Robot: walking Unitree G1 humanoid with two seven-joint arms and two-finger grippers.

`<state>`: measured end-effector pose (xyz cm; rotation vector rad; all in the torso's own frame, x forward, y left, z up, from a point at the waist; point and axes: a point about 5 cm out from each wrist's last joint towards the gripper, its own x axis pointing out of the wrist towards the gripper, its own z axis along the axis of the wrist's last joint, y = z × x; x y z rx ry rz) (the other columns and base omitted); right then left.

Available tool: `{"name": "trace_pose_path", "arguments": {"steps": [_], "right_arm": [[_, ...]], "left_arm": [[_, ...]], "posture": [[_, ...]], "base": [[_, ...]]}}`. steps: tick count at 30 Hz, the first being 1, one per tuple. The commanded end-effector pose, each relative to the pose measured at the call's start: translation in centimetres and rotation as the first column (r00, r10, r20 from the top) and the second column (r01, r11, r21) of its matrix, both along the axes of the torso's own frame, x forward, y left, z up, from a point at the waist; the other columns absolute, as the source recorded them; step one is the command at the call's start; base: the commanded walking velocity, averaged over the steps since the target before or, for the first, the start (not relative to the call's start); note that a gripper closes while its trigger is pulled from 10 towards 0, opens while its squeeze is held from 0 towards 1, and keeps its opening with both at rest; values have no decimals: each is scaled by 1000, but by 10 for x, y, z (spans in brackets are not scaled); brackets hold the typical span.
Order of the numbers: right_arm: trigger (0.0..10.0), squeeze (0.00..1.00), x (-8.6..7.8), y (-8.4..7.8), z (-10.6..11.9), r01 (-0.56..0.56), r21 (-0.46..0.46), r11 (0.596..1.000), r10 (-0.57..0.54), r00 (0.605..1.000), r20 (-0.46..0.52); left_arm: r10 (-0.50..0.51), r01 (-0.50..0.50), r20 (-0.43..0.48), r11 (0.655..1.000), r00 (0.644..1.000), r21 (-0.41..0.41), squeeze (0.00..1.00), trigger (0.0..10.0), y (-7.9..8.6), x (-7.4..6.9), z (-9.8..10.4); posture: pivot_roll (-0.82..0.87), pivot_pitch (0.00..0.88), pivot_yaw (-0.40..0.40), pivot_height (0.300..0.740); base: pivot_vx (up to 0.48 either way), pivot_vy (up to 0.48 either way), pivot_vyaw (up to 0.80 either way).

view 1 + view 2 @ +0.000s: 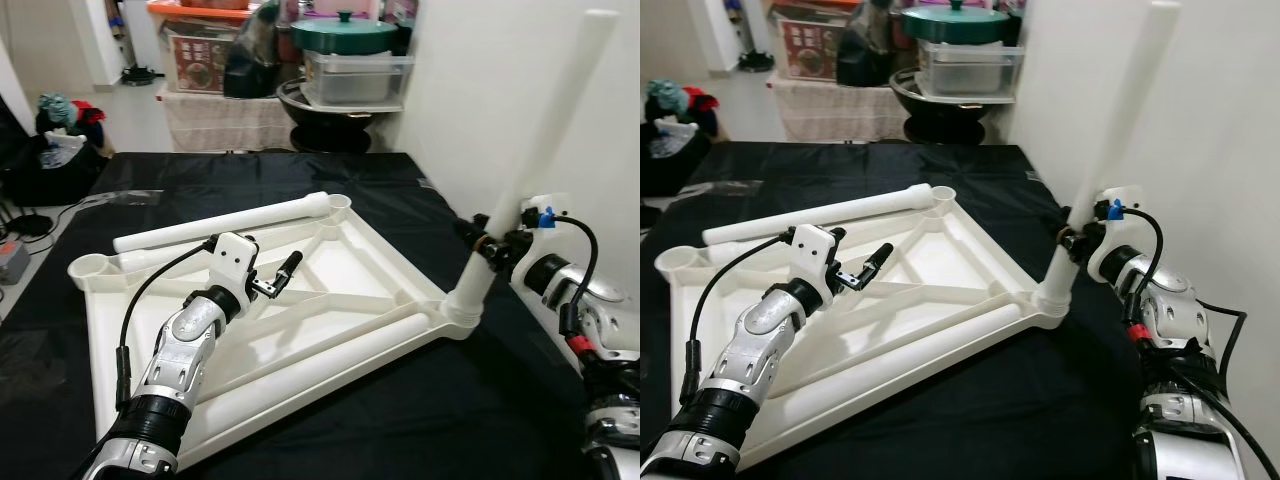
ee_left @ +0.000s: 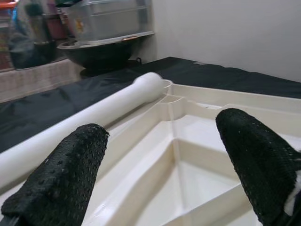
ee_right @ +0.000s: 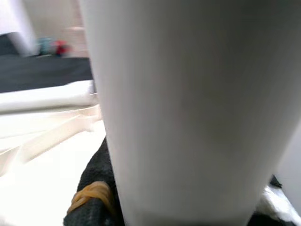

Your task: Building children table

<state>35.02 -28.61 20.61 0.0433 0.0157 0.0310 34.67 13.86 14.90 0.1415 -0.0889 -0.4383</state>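
Observation:
A white plastic tabletop (image 1: 345,262) lies upside down on the black-covered surface, ribs facing up. A white leg tube (image 1: 540,150) stands tilted in the corner socket (image 1: 462,308) at the right, and my right gripper (image 1: 483,243) is shut on its lower part; the tube (image 3: 188,108) fills the right wrist view. Another leg tube (image 1: 225,224) lies along the far edge of the tabletop, and a third (image 1: 320,365) lies across the near side. My left gripper (image 1: 282,277) hovers open over the middle ribs, its fingertips (image 2: 70,169) apart above the tabletop (image 2: 188,141).
Empty corner sockets sit at the far left (image 1: 90,266) and far end (image 1: 340,202) of the tabletop. Behind the work surface stand stacked pots, a green lidded pot (image 1: 345,35) and boxes. A white wall (image 1: 500,90) runs close on the right.

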Motion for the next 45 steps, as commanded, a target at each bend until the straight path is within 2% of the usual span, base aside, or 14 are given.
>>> {"name": "trace_pose_path", "arguments": {"steps": [1, 4, 6, 10, 11, 12, 16, 21, 22, 28, 29, 31, 36, 45], "right_arm": [[0, 0, -14, -31, 0, 394, 32, 919, -394, 919, 20], [0, 0, -19, -36, 0, 493, 67, 867, -496, 868, 29], [0, 0, -31, 35, -34, 469, 113, 876, -469, 883, -29], [0, 0, -39, 62, -43, 453, 143, 880, -449, 892, -58], [0, 0, -43, 92, -49, 388, 159, 908, -379, 922, -82], [10000, 0, -41, 114, -51, 292, 154, 944, -280, 955, -93], [10000, 0, -32, 134, -44, 144, 141, 979, -133, 987, -87], [10000, 0, -27, 114, -17, 196, 197, 961, -199, 980, -8], [10000, 1000, -30, 110, -9, 185, 197, 963, -194, 981, 25], [10000, 1000, -38, 111, 5, 55, 213, 976, -75, 993, 88], [10000, 0, -40, 113, 10, -36, 214, 976, 10, 993, 120], [10000, 0, -48, 112, 20, -292, 174, 940, 260, 947, 188], [10000, 0, -52, 92, 22, -539, 12, 843, 530, 832, 166], [10000, 0, -43, 67, 16, -574, -24, 818, 574, 814, 83]], "left_arm": [[0, 0, -6, 1000, 1000, 14, 0, 10000, 3, -1, -3], [-1, 1, -5, 1000, 1000, 14, 0, 10000, 3, -1, -2], [-9, 9, -7, 1000, 1000, 5, 0, 10000, -3, 0, -2], [-16, 16, -8, 1000, 1000, 0, 0, 10000, -6, 0, -2], [-28, 28, -7, 1000, 1000, 5, 0, 10000, -9, 0, -2], [-30, 30, -4, 1000, 1000, 9, 0, 10000, -8, 1, 0], [-12, 12, -2, 1000, 1000, 20, 0, 10000, -2, 5, 2], [-12, 12, -4, 1000, 1000, 16, 0, 10000, -3, 4, 0], [-13, 13, -7, 1000, 1000, 13, 0, 10000, -4, 3, -1], [-18, 18, -9, 1000, 1000, 7, 0, 10000, -9, 1, -2], [-21, 21, -8, 1000, 1000, 7, 0, 10000, -9, 1, -2], [-18, 18, -7, 1000, 1000, 14, 0, 10000, -4, 2, -1], [-21, 21, -1, 999, 1000, 24, 0, 10000, -2, 4, 0], [-26, 26, 5, 1000, 1000, 16, 0, 10000, -6, 4, 1]], "posture": [[35, 0, -83, 740], [35, 0, -83, 740], [35, 0, -66, 740], [35, 0, -66, 740], [36, 0, -60, 740], [38, 0, -63, 740], [37, 0, -65, 740], [27, 0, -70, 740], [23, 0, -68, 740], [25, 0, -67, 740], [29, 0, -69, 740], [25, 0, -60, 740], [19, 0, -60, 740], [33, 0, -77, 740]], "base": [[0, 0, 0], [0, 0, 0], [0, 0, 0], [0, 0, 0], [0, 0, 0], [0, 0, 0], [0, 0, 0], [0, 0, 0], [0, 0, 0], [0, 0, 0], [0, 0, 0], [0, 0, 0], [0, 0, 0], [0, 0, 0]]}}
